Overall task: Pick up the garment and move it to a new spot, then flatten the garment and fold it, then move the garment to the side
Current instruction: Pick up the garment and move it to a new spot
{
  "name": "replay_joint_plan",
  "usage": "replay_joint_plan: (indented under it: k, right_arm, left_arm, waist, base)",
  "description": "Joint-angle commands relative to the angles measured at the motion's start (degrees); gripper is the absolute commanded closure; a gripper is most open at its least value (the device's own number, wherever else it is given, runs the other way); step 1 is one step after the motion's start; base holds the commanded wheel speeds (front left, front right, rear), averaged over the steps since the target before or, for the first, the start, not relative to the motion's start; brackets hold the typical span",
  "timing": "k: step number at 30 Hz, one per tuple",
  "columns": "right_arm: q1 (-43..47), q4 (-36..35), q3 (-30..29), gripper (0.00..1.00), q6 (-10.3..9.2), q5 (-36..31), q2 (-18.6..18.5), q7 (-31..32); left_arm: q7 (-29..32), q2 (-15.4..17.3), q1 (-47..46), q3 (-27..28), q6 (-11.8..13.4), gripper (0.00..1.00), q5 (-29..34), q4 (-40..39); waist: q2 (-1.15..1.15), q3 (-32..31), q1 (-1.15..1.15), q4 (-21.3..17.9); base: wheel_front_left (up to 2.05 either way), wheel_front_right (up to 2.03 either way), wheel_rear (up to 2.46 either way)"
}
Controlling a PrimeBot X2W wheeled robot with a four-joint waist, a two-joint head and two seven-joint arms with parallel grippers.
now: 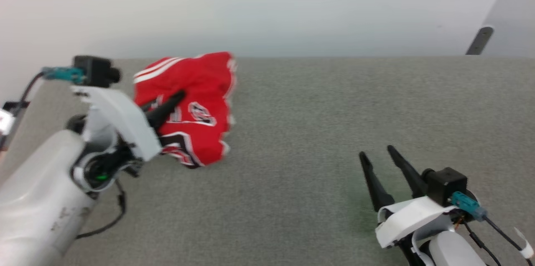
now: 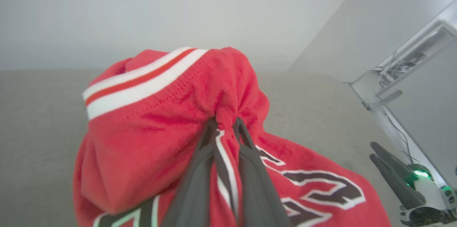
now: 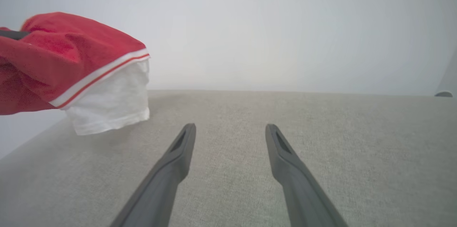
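Item, garment (image 1: 190, 103): red jersey T-shirt bunched in a lump and held above the far left part of the grey cloth-covered surface (image 1: 317, 132), its edges blurred, its black white-outlined print (image 2: 321, 187) crumpled and cut off so I cannot read it, and one white sleeve (image 3: 110, 102) hanging below the striped trim (image 2: 139, 84). My left gripper (image 2: 224, 124) is clamped on a pinch of its red fabric, and my forearm hides its lower left edge. My right gripper (image 1: 376, 152) hangs low at the near right, well apart from it, jaws spread and empty.
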Motion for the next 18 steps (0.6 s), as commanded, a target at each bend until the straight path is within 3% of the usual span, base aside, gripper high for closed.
replay_joint_plan:
  k: [1, 6, 10, 15, 18]
  right_arm:
    - [1.1, -1.0, -1.5, 0.0, 0.01, -0.4, 0.3, -0.3]
    - [1.6, -3.5, -5.0, 0.0, 0.01, -1.3, 1.5, -0.3]
    - [1.8, -5.2, -7.2, 0.0, 0.01, -1.4, 2.3, -0.3]
    - [1.8, -7.9, -10.7, 0.0, 0.01, -1.1, 3.0, -0.1]
    - [1.9, -9.1, -12.0, 0.0, 0.02, -0.4, 3.3, -0.2]
  left_arm:
    - [0.4, -0.8, -0.3, -0.2, 0.0, 1.0, -1.0, -3.5]
    - [2.5, -4.3, -2.5, -0.6, 0.0, 1.0, -3.7, -11.9]
    - [3.0, -7.5, -4.7, -1.3, 0.0, 1.0, -3.9, -14.1]
    - [1.8, -12.6, -7.8, -2.9, 0.0, 1.0, -2.9, -12.1]
    - [1.2, -13.1, -7.9, -3.7, 0.0, 1.0, -3.4, -8.5]
  waist:
    - [0.0, 0.3, 0.0, -3.7]
    - [0.0, 3.2, 0.0, -8.8]
    - [0.0, 5.2, 0.0, -12.0]
    - [0.0, 8.5, 0.0, -17.2]
    - [0.0, 10.4, 0.0, -19.8]
  base:
    - [0.0, 0.0, 0.0]
    - [0.0, 0.0, 0.0]
    - [0.0, 0.0, 0.0]
    - [0.0, 0.0, 0.0]
    - [0.0, 0.0, 0.0]
